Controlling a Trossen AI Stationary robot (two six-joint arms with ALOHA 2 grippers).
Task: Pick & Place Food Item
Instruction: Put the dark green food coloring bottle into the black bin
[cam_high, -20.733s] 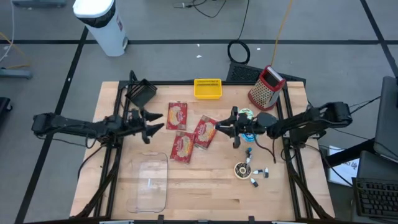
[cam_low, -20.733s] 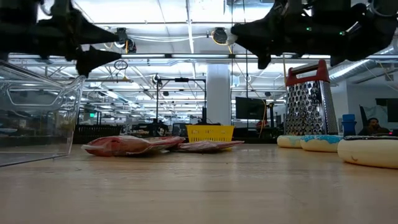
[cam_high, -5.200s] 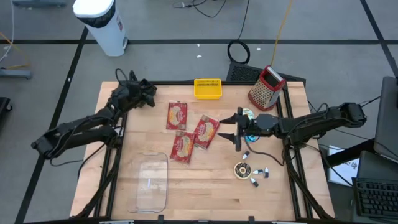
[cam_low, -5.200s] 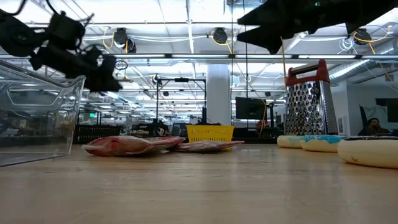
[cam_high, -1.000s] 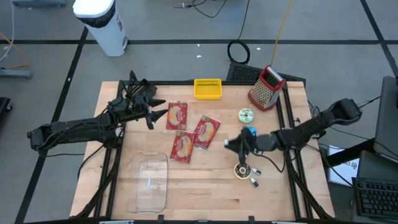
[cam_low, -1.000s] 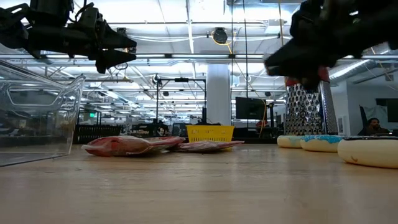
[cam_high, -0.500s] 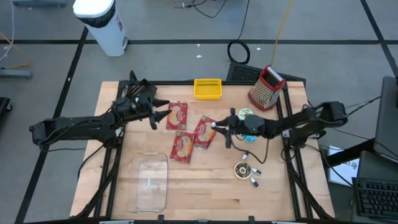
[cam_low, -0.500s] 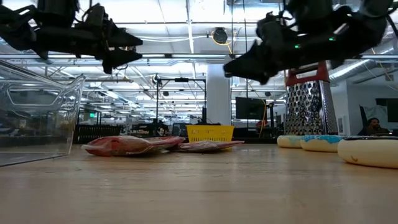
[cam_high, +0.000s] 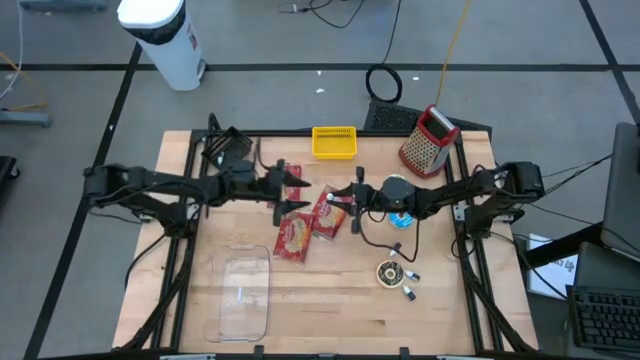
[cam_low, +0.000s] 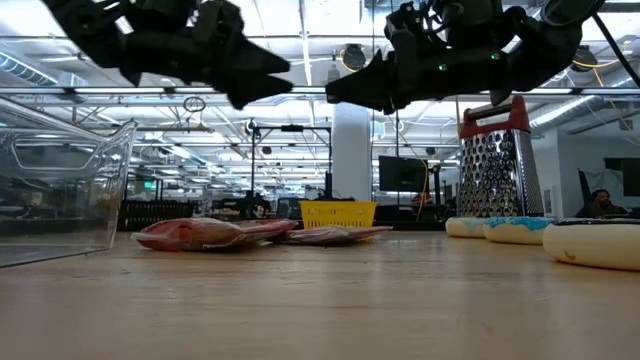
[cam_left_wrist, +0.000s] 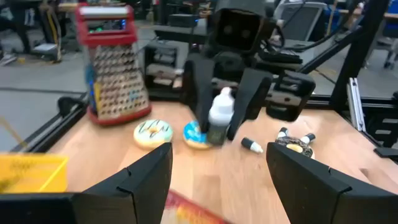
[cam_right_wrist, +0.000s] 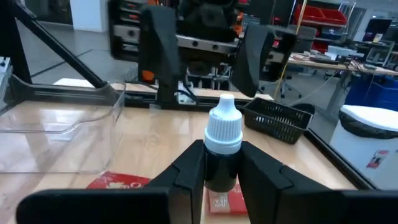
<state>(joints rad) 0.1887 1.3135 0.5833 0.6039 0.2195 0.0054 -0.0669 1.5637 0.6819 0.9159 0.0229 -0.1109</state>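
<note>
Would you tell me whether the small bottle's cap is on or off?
On. The white cap sits atop the dark bottle, which the right end effector grips by its body.

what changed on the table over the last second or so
The right gripper, shut on a small dropper bottle, swung from near the loose bottles toward the table's middle. The open left gripper moved in to face it. Red food packets, clear tray and grater stayed put.

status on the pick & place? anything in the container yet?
Done: the right gripper has picked up a small white-capped bottle and holds it above the table, facing the open left gripper. In hand: what looks like a handover. Left: the clear container looks empty, and three red food packets lie on the table.
</note>
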